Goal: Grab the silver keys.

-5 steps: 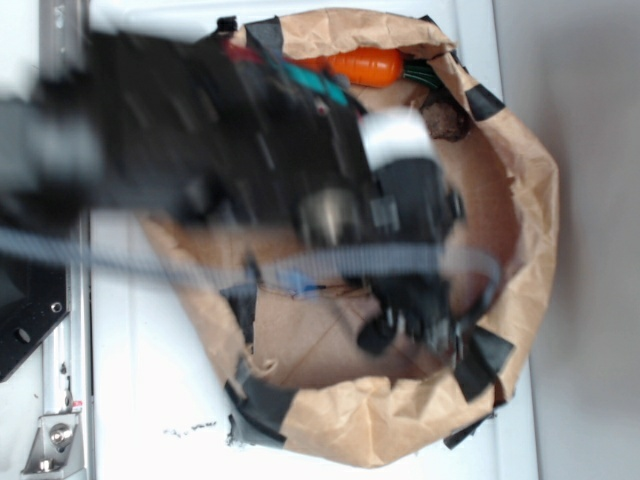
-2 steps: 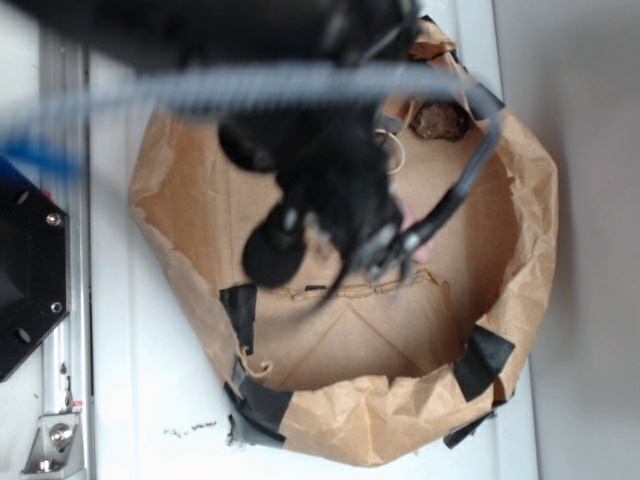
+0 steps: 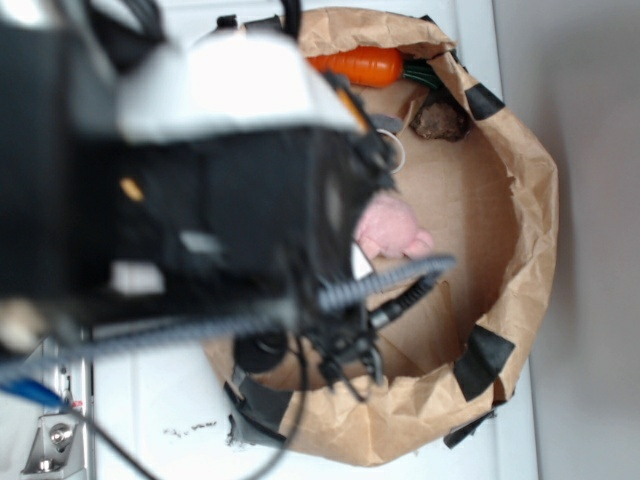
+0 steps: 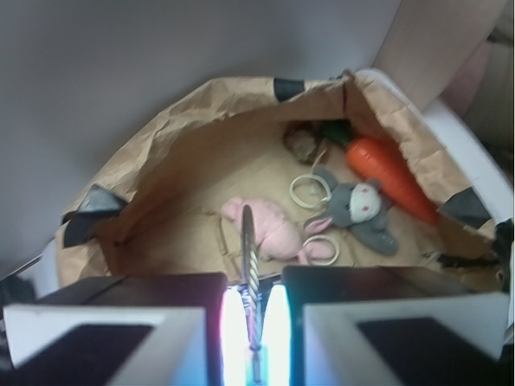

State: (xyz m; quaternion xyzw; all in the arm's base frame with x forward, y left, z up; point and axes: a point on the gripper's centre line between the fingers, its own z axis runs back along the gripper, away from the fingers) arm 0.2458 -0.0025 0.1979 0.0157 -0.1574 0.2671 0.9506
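In the wrist view the silver keys stand edge-on as a thin shiny metal strip, pinched between the two dark jaws of my gripper, which is shut on them. They hang above the floor of the brown paper bag, just in front of the pink toy. In the exterior view my arm is a big blurred mass over the bag's left half, and a silver glint shows at its edge beside the pink toy.
On the bag floor lie a grey bunny toy, an orange carrot, two thin white rings, and a brown lump. The bag's taped rim rises all round.
The arm has shifted from over the bag's middle to its left side and nearer the camera. The pink toy and carrot show again on the bag floor.
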